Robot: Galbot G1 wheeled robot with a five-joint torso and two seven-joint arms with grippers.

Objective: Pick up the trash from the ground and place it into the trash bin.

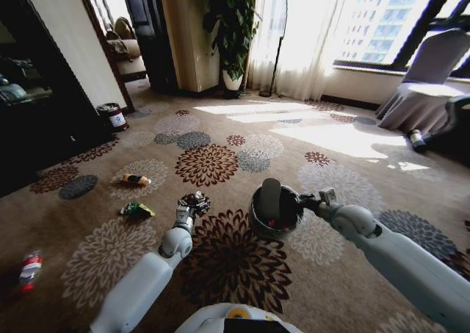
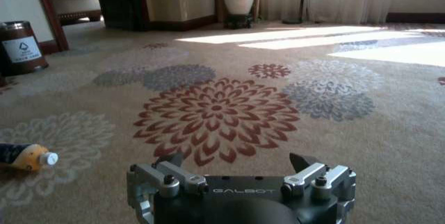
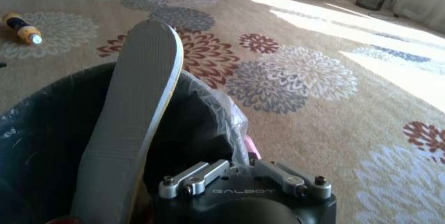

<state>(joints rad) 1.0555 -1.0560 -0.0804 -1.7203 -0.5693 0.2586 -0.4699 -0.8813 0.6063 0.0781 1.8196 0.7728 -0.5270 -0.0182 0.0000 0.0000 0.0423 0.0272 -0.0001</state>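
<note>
Left gripper [image 1: 194, 203] near bin [image 1: 257, 226], fingers spread, empty. Right gripper [image 3: 240, 174] clamps bin rim. Bottle [image 1: 135, 179], packet [image 1: 136, 211] left of bin, unpicked.

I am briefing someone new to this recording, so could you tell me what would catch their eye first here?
Probably the small dark trash bin on the flowered carpet, with a grey flat sandal-like sole sticking up out of it and the right gripper clamped on its rim. Next, the open left gripper beside it, and the litter to the robot's left: an orange bottle, a green packet and a red-capped bottle.
</note>
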